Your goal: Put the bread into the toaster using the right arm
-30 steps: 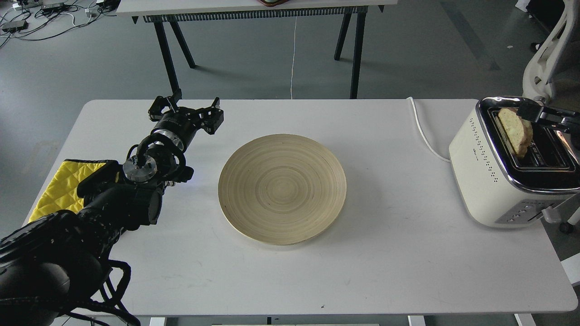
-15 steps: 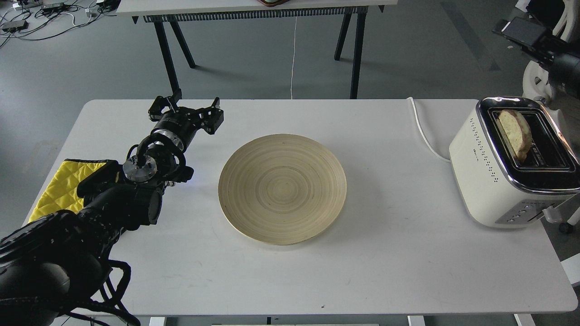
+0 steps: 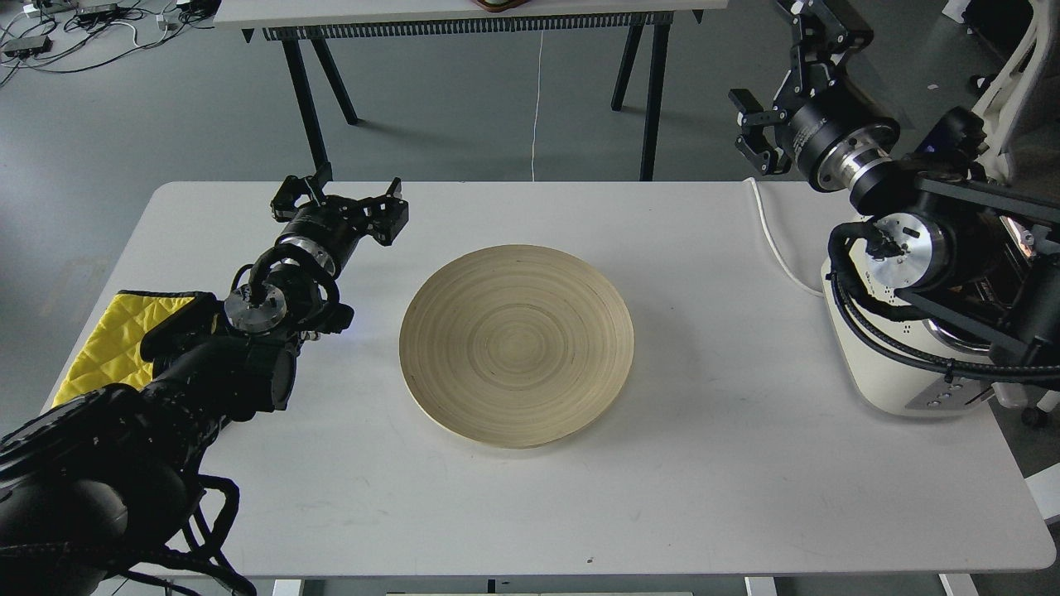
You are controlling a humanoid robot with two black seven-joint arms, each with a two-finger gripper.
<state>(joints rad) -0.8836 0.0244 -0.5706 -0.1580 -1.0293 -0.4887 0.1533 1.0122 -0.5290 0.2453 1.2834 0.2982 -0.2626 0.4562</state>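
- Standing across from the robot, I see the right arm (image 3: 936, 248) stretched over the toaster (image 3: 878, 372), which sits at the right end of the tabletop (image 3: 704, 497).
- The right tool (image 3: 774, 74) is raised above and behind the tabletop's far edge. Its 2 fingers are spread wide with nothing between them.
- The bread is not visible anywhere. The arm's joints and cables cover the toaster's top and both slots, so I cannot tell whether the slice sits in a slot.
- It is not on the wooden plate (image 3: 516, 346), which lies bare at the middle of the tabletop, nor in either tool. My judgement is that it is most likely in the toaster, hidden beneath the arm.
- An empty, spread tool held high and away from the slots looks to me like a release posture, clear of the chrome rim so nothing snags.
- The left tool (image 3: 339, 203) hovers near the far left of the tabletop, fingers spread and empty. It is well apart from the plate and seems parked out of the way, since this job belongs to the other arm.
- A yellow cloth (image 3: 108, 339) lies at the left edge, partly under the left arm.
- The toaster's white cord (image 3: 774, 240) runs from the tabletop's far edge toward the toaster.
- The main risk I see is the arm's cables brushing the toaster.
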